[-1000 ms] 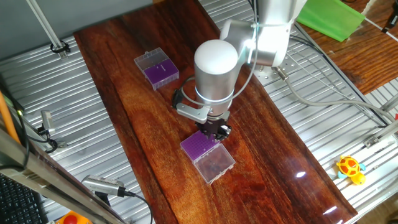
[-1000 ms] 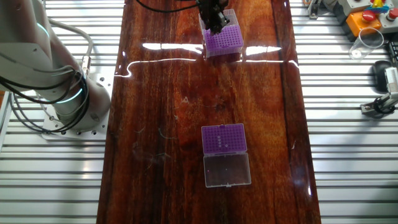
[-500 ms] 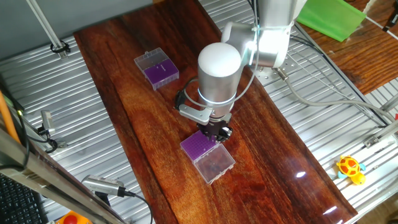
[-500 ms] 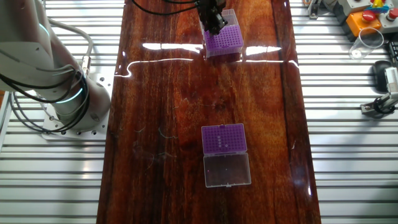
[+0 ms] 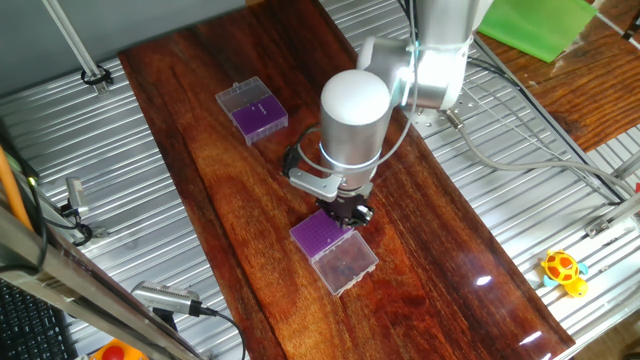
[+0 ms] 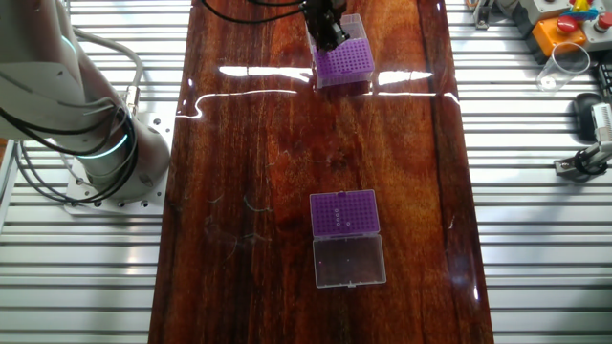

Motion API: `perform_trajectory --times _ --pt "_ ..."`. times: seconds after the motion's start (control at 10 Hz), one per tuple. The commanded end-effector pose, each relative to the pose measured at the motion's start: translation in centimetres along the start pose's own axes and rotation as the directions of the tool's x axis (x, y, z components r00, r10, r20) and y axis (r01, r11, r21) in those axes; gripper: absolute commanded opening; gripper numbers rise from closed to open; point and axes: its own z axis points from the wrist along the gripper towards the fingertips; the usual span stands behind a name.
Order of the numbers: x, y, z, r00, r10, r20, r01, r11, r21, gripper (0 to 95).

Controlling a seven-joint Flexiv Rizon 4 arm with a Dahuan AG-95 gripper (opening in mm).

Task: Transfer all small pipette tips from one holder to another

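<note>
The dark wooden worktop carries two small boxes with purple insides. In one fixed view, the pincer hangs over the near box, right at its 12 o'clock edge. The fingers are black and very close together, but I cannot tell if they hold anything. The big white arm hides most of them. The small pipette tips are too tiny to see well. They look like a few pale dots on the purple part of the other box in the other fixed view. That box lies open, with its clear lid flat at its 6 o'clock side. It sits well apart from the box under the pincer. A yellow toy lies on the metal slats at 4 o'clock, off the wood.
</note>
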Motion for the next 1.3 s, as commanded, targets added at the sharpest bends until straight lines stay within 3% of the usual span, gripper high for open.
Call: perform_trajectory --times 0.1,0.5,1.0,1.3 --pt "0.0 -0.1 -0.1 1.000 0.000 -0.005 0.000 1.000 -0.004 0.0" --pt "0.0 -0.2 -2.0 1.000 -0.001 -0.009 0.000 1.000 -0.010 0.0" --pt "0.4 -0.3 -6.8 1.000 -0.015 -0.023 0.014 0.999 -0.032 0.0" --pt "1.5 -3.9 -8.2 0.996 -0.081 -0.040 0.079 0.996 -0.049 0.0"
